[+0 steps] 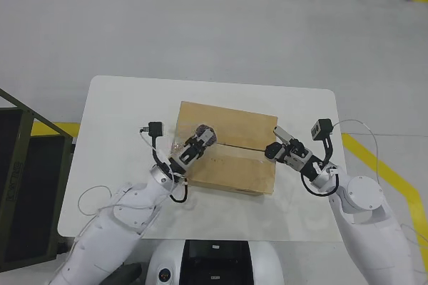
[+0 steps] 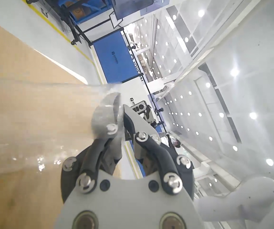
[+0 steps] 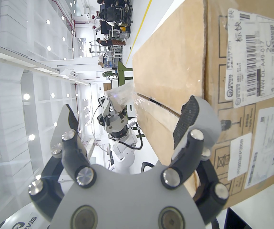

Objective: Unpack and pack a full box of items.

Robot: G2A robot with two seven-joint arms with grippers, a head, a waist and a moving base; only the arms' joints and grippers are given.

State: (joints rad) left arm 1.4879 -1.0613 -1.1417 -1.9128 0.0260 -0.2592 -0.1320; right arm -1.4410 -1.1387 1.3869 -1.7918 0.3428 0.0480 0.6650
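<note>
A closed cardboard box (image 1: 228, 147) lies in the middle of the white table (image 1: 114, 128), its top flaps meeting at a centre seam (image 3: 151, 101). My left gripper (image 1: 200, 138) is over the box's left end, shut on a strip of clear tape (image 2: 55, 120) that stretches from its fingertips (image 2: 113, 110) down to the box top (image 2: 20, 72). The right wrist view shows that gripper (image 3: 114, 104) farther off with the tape (image 3: 121, 94) lifted. My right gripper (image 1: 276, 144) is at the box's right end, open, one finger (image 3: 189, 113) against the top edge.
Shipping labels (image 3: 258, 60) cover the box's right end wall. A dark green rack (image 1: 14, 192) stands off the table's left side. Bare table surface lies in front of the box (image 1: 228, 214) and behind it (image 1: 214, 91).
</note>
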